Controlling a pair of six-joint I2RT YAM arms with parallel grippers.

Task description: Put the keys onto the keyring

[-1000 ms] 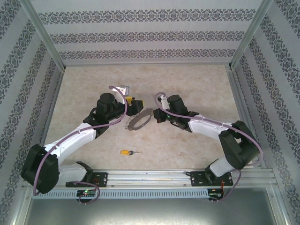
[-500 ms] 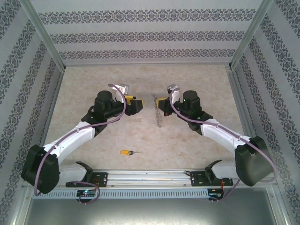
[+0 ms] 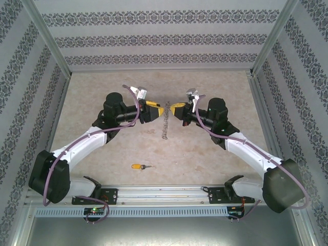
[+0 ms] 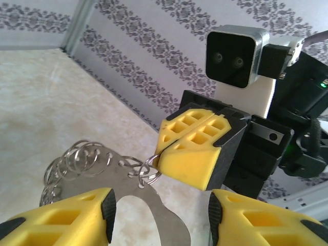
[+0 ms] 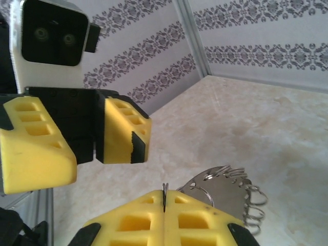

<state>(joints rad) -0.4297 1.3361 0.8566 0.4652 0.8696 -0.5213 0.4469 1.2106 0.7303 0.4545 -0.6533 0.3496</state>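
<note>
Edge-on keyring (image 3: 165, 125), top rim inside right pincer (image 3: 173, 108)

Overhead; opposed wrists, apparently same keyring (image 4: 149, 201)

**Two white-and-black arms with yellow-fingered grippers**

The left arm (image 3: 82, 146) and right arm (image 3: 251, 154) had white shells between bulky black joints, each trailed by a looping mauve cable (image 3: 84, 139). The left gripper (image 3: 159, 110) and right gripper (image 3: 174, 108) wore blocky yellow fingers (image 4: 189, 154), moulded with square pockets and faced with black pads, on black bodies. Each wrist bore a pale-framed camera (image 4: 236, 56) with two dark lenses; a small green light (image 4: 322, 83) glowed on the right arm's housing.
</note>
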